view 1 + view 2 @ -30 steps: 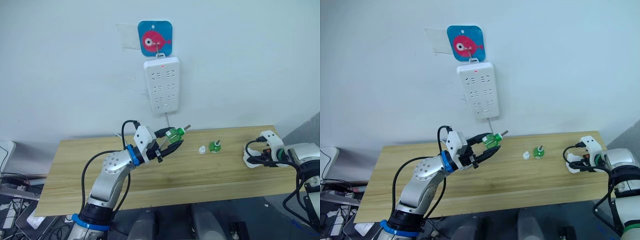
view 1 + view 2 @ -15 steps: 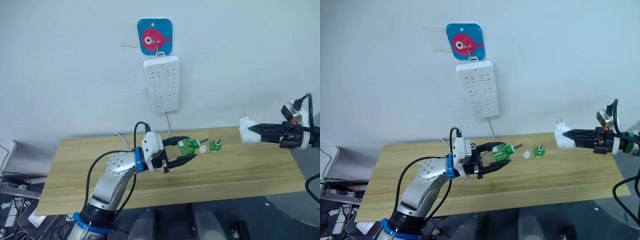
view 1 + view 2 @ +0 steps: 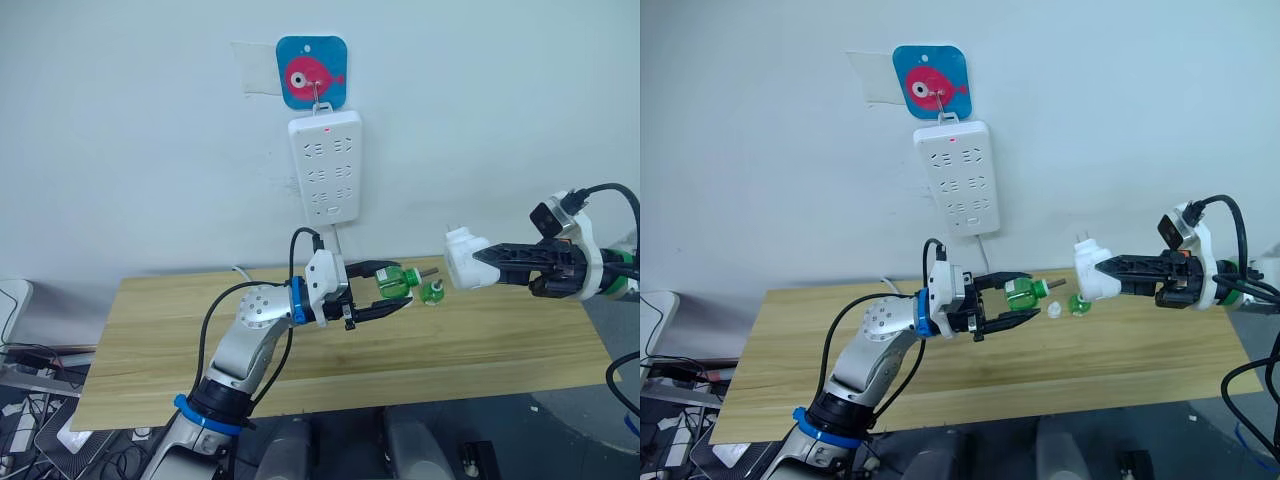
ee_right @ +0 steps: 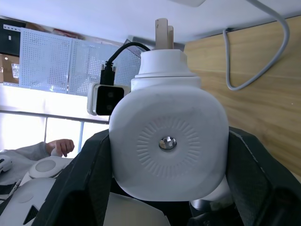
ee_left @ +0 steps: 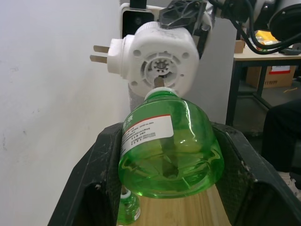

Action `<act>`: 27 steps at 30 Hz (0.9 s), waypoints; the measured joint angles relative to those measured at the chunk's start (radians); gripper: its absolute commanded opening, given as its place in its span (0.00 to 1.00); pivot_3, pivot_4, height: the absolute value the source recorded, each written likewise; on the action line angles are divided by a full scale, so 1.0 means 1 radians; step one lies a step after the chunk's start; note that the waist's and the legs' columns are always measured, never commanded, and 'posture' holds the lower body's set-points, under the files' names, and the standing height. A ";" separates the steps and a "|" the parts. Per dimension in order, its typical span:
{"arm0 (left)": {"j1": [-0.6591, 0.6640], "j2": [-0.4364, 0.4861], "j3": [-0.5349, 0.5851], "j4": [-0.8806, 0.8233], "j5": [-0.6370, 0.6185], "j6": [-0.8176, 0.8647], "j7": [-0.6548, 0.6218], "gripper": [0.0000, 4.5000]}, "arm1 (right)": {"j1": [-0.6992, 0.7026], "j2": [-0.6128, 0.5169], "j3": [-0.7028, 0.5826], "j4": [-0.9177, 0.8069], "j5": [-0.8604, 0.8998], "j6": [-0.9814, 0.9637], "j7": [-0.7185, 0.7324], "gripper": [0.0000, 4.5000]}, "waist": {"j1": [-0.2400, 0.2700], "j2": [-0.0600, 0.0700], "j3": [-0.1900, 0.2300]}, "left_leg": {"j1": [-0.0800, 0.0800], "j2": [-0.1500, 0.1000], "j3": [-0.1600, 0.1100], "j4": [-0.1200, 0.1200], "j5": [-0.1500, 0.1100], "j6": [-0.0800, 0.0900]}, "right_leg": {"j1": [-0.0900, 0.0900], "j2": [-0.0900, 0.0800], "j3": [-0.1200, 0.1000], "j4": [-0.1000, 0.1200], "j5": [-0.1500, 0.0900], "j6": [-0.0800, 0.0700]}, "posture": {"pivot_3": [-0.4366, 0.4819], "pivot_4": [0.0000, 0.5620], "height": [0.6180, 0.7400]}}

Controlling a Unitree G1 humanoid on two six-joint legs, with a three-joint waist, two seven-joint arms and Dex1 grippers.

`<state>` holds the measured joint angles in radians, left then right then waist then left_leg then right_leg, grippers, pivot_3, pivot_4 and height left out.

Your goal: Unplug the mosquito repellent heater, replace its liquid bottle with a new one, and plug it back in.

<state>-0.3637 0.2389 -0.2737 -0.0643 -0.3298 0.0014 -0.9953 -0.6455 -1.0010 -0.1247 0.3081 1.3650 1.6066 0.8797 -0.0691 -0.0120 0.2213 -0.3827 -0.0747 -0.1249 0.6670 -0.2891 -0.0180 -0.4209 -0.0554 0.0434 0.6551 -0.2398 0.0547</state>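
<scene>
Green new one, uncapped, clamped in left gripper; white mosquito repellent heater clamped in right gripper, socket facing. Step: insertion. Next: align wick, close gap.

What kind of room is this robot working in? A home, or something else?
Probably a lab or workshop, not a home. A bare wooden bench stands against a plain wall with a power strip hung on it, pegboard panels show behind, and loose cables lie on the floor.
</scene>
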 measured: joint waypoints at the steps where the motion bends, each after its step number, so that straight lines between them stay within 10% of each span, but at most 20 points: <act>1: -0.005 -0.004 -0.001 0.003 0.001 -0.006 -0.001 0.50 | 0.000 0.001 -0.003 0.000 0.028 0.000 -0.030 0.66 | 0.000 0.000 0.000 | 0.000 0.000 0.000 0.000 0.000 0.000 | 0.000 0.000 0.000 0.000 0.000 0.000 | 0.31 0.41 1.00; 27: -0.055 -0.032 -0.001 0.046 0.009 -0.031 -0.023 0.50 | 0.023 0.058 -0.046 -0.012 0.298 -0.005 -0.337 0.66 | -0.004 0.000 0.000 | 0.000 0.000 0.000 0.000 0.000 0.000 | 0.000 0.001 0.000 0.000 0.000 0.000 | 0.31 0.38 1.00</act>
<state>-0.4182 0.2069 -0.2745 -0.0185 -0.3209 -0.0298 -1.0178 -0.6228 -0.9434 -0.1709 0.2958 1.6633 1.6016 0.5425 -0.0729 -0.0118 0.2212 -0.3828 -0.0745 -0.1249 0.6671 -0.2891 -0.0178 -0.4209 -0.0549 0.0433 0.6555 -0.2398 0.0548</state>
